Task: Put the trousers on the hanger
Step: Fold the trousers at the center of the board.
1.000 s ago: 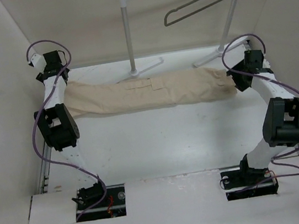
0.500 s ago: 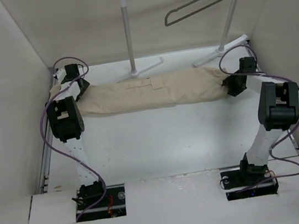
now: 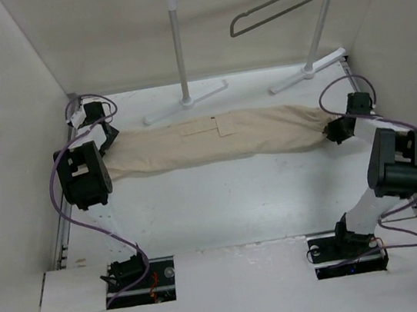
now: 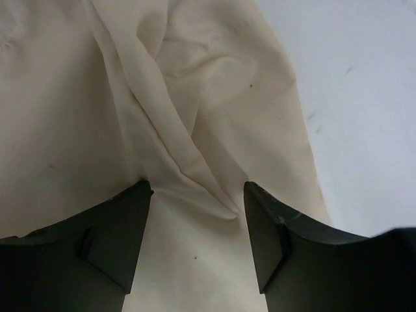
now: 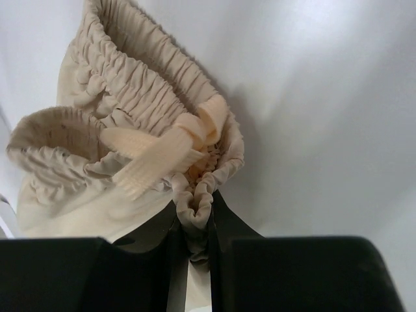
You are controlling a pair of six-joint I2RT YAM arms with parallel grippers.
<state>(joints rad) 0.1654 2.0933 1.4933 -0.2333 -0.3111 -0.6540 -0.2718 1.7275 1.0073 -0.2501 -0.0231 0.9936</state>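
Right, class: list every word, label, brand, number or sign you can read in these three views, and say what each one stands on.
None: no view shows readable text.
trousers: plain beige cloth, with no label or print showing in the top view or either wrist view.
hanger: bare, no marking.
white rack: bare, no marking.
black arm housings: nothing legible at this size.
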